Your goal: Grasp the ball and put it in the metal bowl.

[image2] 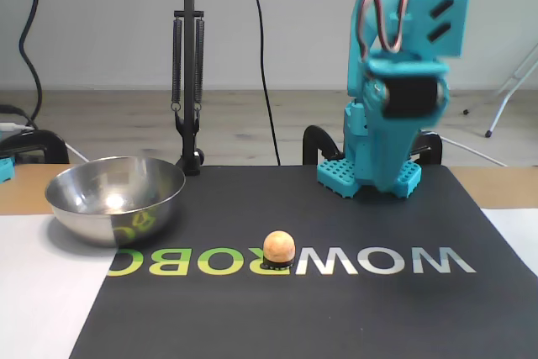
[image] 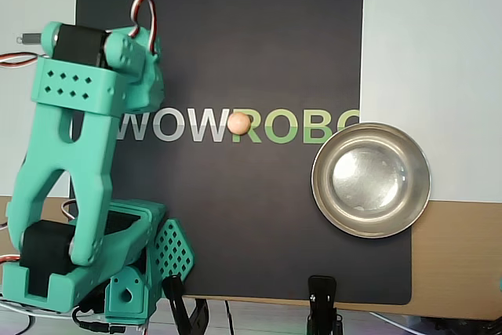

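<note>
The small peach-orange ball (image: 239,123) (image2: 279,247) rests on the black mat, on the printed lettering between the W and the R. The shiny metal bowl (image: 371,180) (image2: 113,216) sits empty at the mat's edge, right of the ball in the overhead view and left of it in the fixed view. The teal arm (image: 74,154) is raised over the mat's left side in the overhead view. My gripper (image2: 388,176) hangs downward in front of the base, well away from the ball. Its jaws face away, so their state is unclear.
The arm's base (image2: 370,170) stands at the mat's back edge in the fixed view. A black clamp stand with springs (image2: 188,81) rises behind the bowl. White sheets flank the mat (image: 235,217), and wood table (image: 455,264) shows near the bowl.
</note>
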